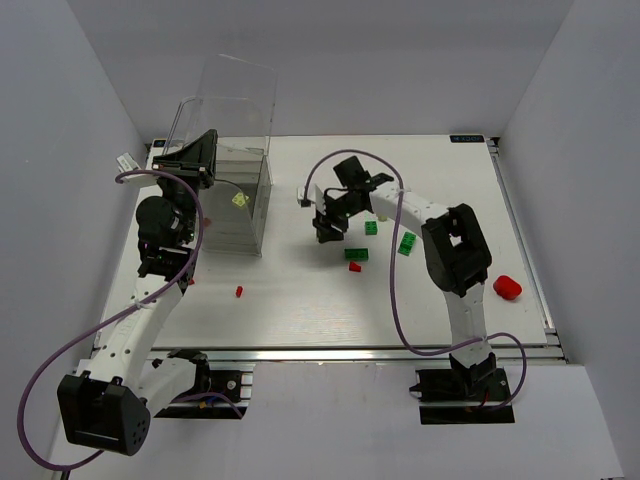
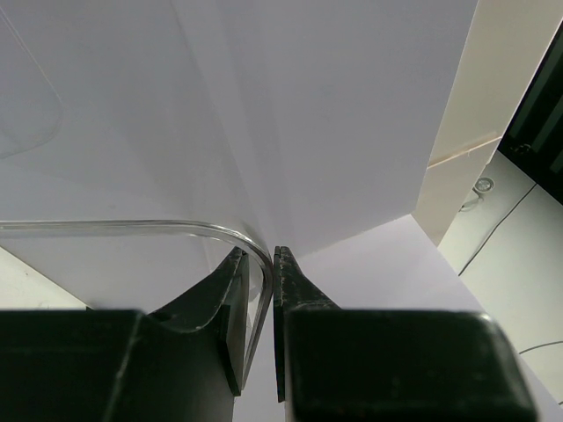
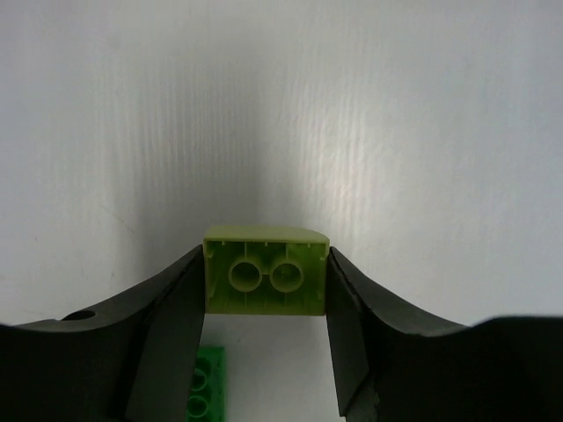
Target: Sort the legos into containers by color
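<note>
Right wrist: brick held, bin off to my left

My right gripper (image 1: 328,228) is clamped on a small yellow-green studded plastic brick (image 3: 266,283), its long axis running from finger to finger and its hollow underside facing the camera. The tall clear plastic bin (image 1: 240,95) stands at the far-left corner of the table (image 1: 300,310), well apart. My left gripper (image 2: 258,259) pinches its rim.

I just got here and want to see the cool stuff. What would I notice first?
Probably the tall clear bin at the back left of the table, with the left hand pinching its rim. Next comes the right hand near the middle, clamped on a yellow-green brick, with green bricks lying loose close by.
</note>
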`<state>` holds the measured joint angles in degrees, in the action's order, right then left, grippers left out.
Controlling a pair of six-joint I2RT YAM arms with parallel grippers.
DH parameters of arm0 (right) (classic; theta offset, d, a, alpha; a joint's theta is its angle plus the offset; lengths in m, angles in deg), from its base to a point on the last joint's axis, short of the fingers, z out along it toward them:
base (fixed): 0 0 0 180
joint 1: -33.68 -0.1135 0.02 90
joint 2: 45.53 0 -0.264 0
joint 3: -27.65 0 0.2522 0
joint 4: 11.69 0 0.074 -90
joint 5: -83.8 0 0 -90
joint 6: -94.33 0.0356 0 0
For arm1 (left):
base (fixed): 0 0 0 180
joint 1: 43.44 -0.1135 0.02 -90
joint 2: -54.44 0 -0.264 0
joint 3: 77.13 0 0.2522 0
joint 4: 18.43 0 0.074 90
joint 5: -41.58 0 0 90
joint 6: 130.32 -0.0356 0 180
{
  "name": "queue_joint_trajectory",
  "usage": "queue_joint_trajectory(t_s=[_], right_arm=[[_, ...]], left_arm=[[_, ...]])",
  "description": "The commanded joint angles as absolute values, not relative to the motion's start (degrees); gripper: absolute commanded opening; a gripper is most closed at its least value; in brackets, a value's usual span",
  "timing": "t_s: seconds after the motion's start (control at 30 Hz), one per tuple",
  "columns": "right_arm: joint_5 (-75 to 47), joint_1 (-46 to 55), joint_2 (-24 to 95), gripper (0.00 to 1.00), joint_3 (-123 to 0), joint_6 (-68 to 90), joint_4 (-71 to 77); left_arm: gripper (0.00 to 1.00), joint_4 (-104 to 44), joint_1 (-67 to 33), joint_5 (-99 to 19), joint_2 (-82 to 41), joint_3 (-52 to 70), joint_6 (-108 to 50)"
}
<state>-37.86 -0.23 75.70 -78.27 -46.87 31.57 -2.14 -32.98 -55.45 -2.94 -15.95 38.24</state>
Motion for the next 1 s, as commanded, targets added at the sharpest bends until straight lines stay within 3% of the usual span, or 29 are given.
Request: queue_joint_trajectory(t_s=[0.0, 0.17, 0.37, 0.63, 0.93, 0.97], right_arm=[[-48.71, -0.51, 75.23, 0.00, -87.17, -43.86, 30.91], [-50.59, -1.91, 79.88, 0.00, -100.52, -19.97, 16.46], [-46.29, -4.38, 82.08, 0.00, -101.26, 1.83, -2.82], [-37.41, -7.45, 85.42, 0.00, -97.38, 14.86, -22.69], [-32.84, -9.39, 89.29, 0.00, -100.54, 19.27, -25.44], [-32.92, -9.47, 89.90, 0.05, -100.98, 18.75, -25.09]], left_arm=[[0.19, -3.53, -33.33, -56.95, -3.65, -17.22, 40.62], [0.19, -3.53, -33.33, -57.03, -3.22, -17.57, 40.62], [0.19, -3.89, -33.33, -57.39, -2.95, -17.57, 40.62], [0.19, -4.24, -33.33, -57.21, -3.04, -17.49, 40.62], [0.19, -4.50, -33.33, -57.04, -3.48, -16.96, 40.71], [0.19, -4.50, -33.33, -57.04, -3.39, -16.96, 40.62]])
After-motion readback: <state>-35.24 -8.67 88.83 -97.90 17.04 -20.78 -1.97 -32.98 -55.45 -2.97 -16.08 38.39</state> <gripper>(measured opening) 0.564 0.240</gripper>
